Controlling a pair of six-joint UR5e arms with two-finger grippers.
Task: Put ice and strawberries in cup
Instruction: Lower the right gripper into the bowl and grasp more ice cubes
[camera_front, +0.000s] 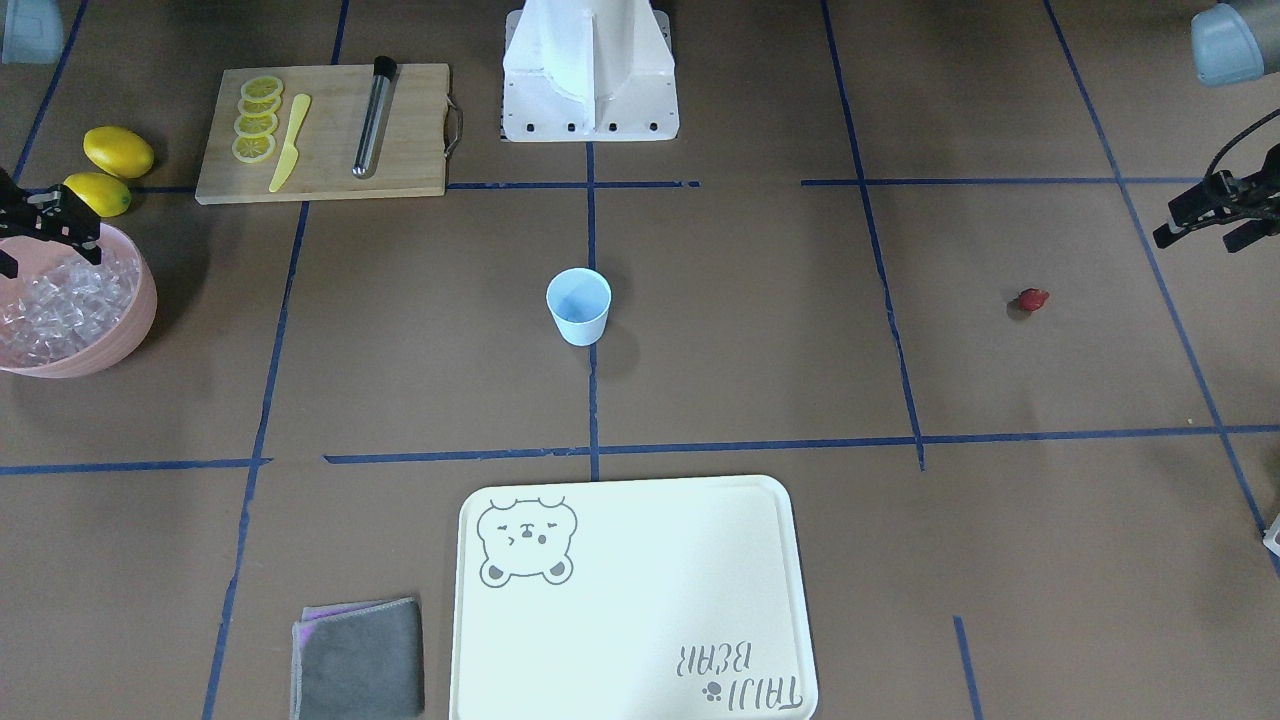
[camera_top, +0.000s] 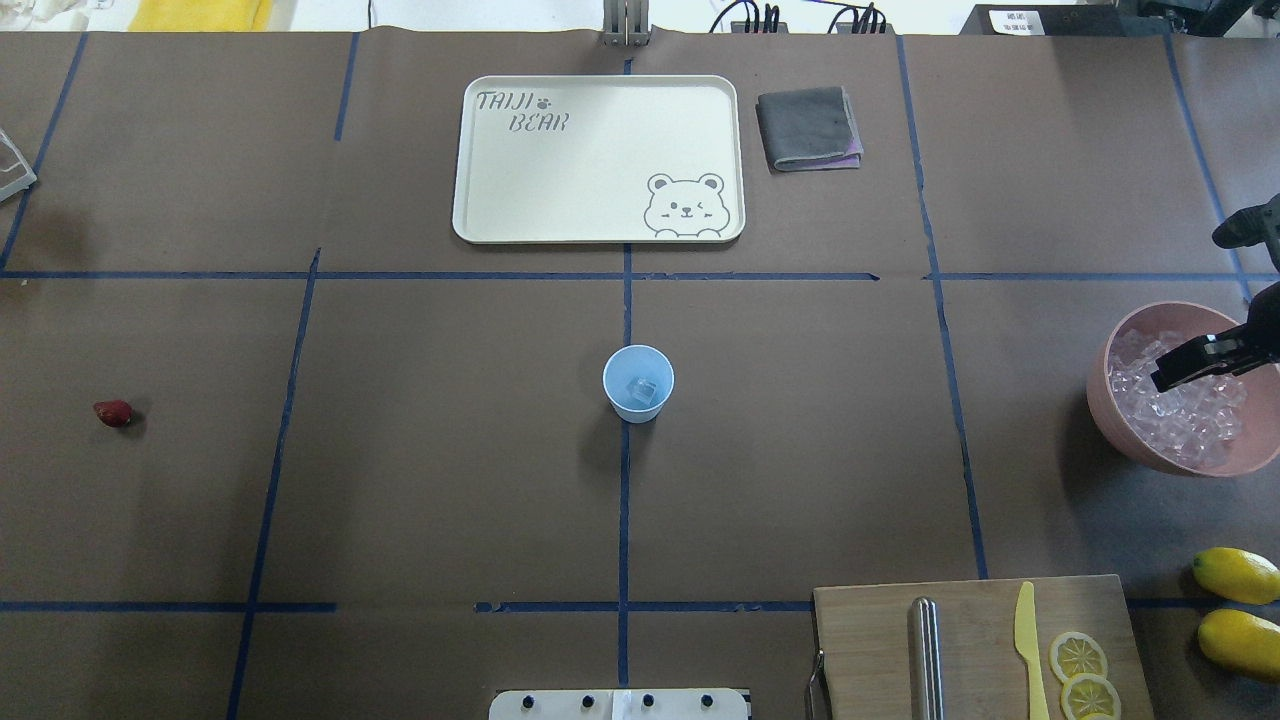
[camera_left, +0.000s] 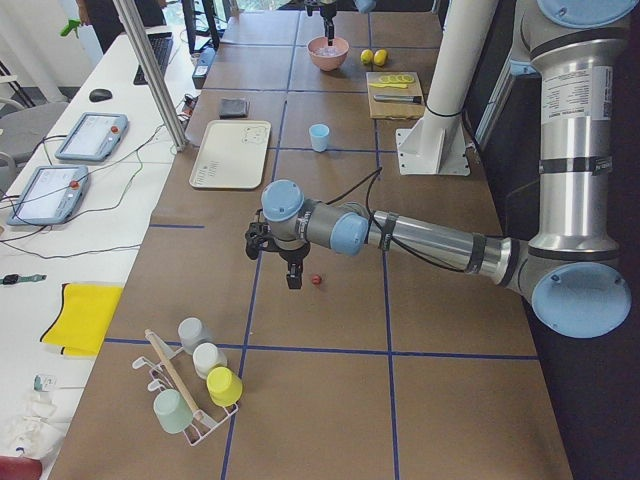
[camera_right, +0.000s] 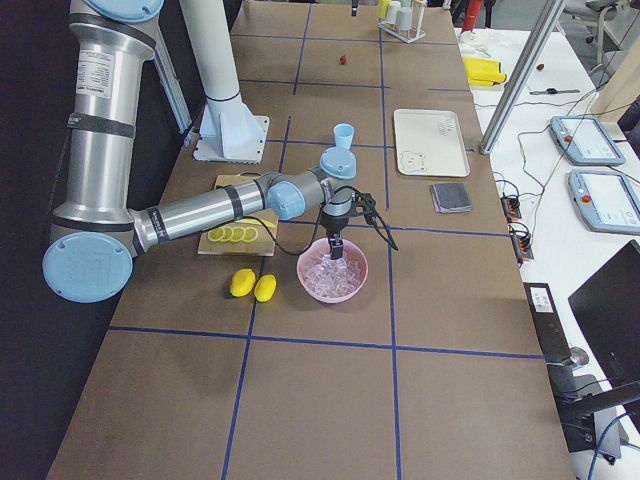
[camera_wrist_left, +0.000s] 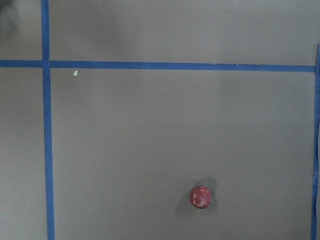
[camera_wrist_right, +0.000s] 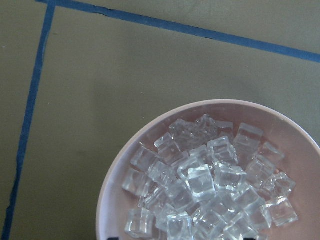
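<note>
Right gripper (camera_front: 48, 260) hangs open, empty, over the ice (camera_front: 60, 310); left gripper (camera_front: 1198, 243) open, empty, near the strawberry (camera_front: 1033, 299).

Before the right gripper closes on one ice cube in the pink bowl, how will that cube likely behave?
The ice cubes look glassy and smooth, so one would probably slip in a pinch. They lie heaped loosely in the pink bowl, so pressing one likely shifts its neighbours. Each looks small and rigid, probably light.
</note>
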